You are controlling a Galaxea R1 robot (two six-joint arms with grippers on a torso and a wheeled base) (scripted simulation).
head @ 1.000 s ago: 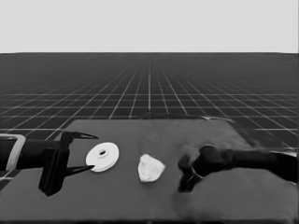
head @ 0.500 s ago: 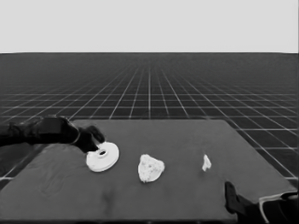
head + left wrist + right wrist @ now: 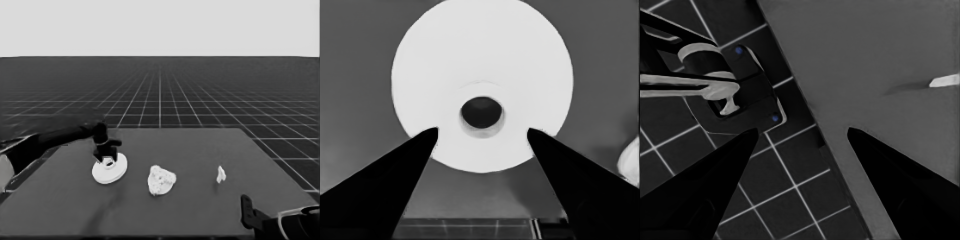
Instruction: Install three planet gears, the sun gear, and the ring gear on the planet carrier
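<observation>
The left gripper (image 3: 106, 156) is positioned directly above the larger round part (image 3: 109, 168), at the left of the table (image 3: 200, 210). Its fingers (image 3: 395, 175) are spread, flanking the central hub and hole without contact. An irregular white clump (image 3: 161, 180), likely the smaller round part carrying gears, lies just beside it at centre. The thin white piece (image 3: 221, 174) lies well apart, right. The right gripper (image 3: 248, 212) is parked at the lower right corner, fingers (image 3: 890, 175) spread.

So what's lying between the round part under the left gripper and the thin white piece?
In the head view, one lumpy white cluster lies between the round part and the thin white piece.
</observation>
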